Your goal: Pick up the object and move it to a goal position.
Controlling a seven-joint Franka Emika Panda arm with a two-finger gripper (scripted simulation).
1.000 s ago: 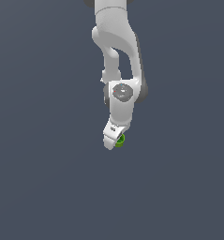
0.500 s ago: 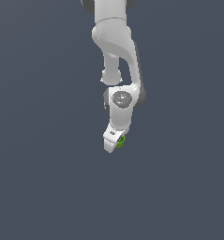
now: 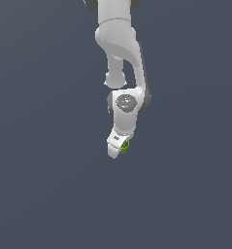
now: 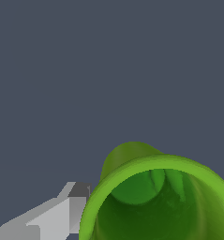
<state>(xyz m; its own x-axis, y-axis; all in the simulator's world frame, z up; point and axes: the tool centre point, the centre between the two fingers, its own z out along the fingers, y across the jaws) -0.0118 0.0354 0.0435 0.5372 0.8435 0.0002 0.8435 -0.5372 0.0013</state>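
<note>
Matt green plastic-looking cup (image 4: 155, 201), smooth white semi-gloss gripper (image 3: 118, 147)

- No text, label, brand, number or sign can be read in either view
- The white gripper (image 3: 118, 147) carries a small dark mark on its casing in the exterior view; it may be a label, but it is too small to make out
- The green object (image 4: 153, 199) shows plain colour only in the wrist view, with nothing printed on its rim or inside wall
</note>
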